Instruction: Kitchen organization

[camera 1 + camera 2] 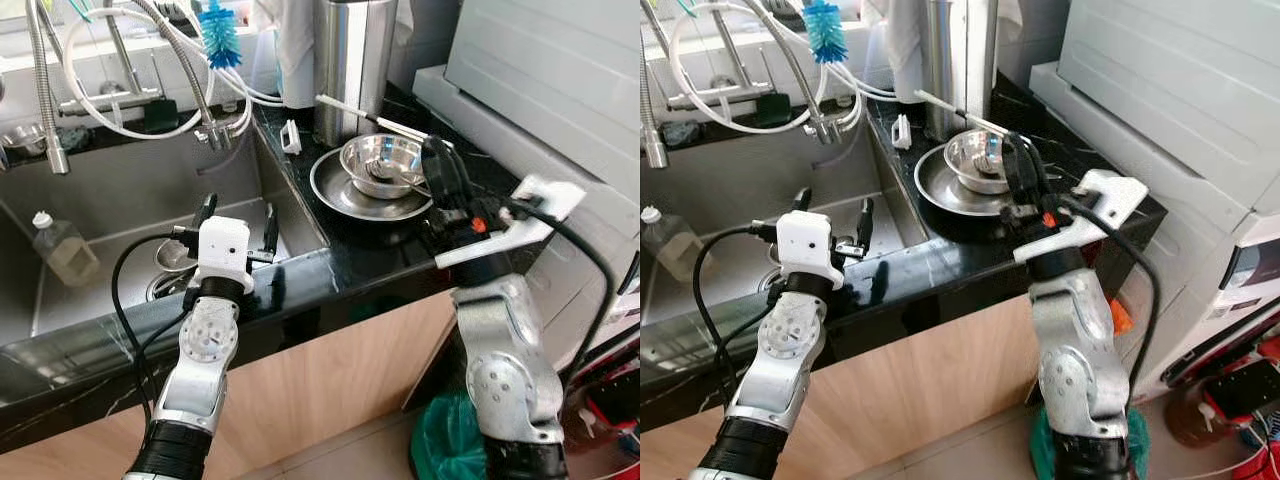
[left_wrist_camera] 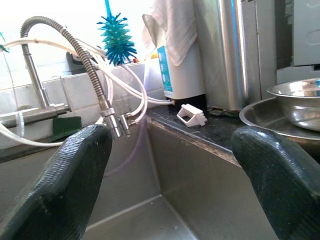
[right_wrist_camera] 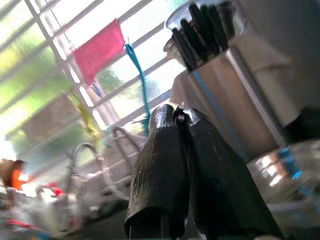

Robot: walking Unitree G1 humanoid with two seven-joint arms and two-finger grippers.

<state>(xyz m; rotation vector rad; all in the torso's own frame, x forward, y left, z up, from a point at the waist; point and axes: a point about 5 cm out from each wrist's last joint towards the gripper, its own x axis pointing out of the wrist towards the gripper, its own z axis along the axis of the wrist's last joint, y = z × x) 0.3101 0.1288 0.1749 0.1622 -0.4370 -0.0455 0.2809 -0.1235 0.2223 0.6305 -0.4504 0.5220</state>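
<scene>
Your right gripper [image 1: 440, 160] sits right of centre in the left eye view, its fingers clenched together, and the right wrist view shows something thin and metallic pinched at the tips; I cannot tell whether it is the fork handle. The fingers hang at the right rim of the bowl [image 1: 380, 160], which stands in the plate [image 1: 335, 195] on the black counter [image 1: 400, 250], centre right of the frame. A fork [image 1: 385, 178] lies inside the bowl.

Expect bowl and plate to be stiff, light steel, slick under rubber pads and likely wet. Take the bowl by its rim, one finger inside and one outside; the plate's low lip gives little purchase, so lift the bowl off first. Stacked loosely, they will probably slide and clatter.

Your left gripper [image 1: 235, 215] hangs left of centre over the sink [image 1: 120, 200], fingers spread wide and grasping nothing. A bottle [image 1: 62, 248] lies in the sink at far left.

The white container [image 2: 180, 65] behind the tap carries a blue label, too blurred to read. No other writing is legible.
</scene>
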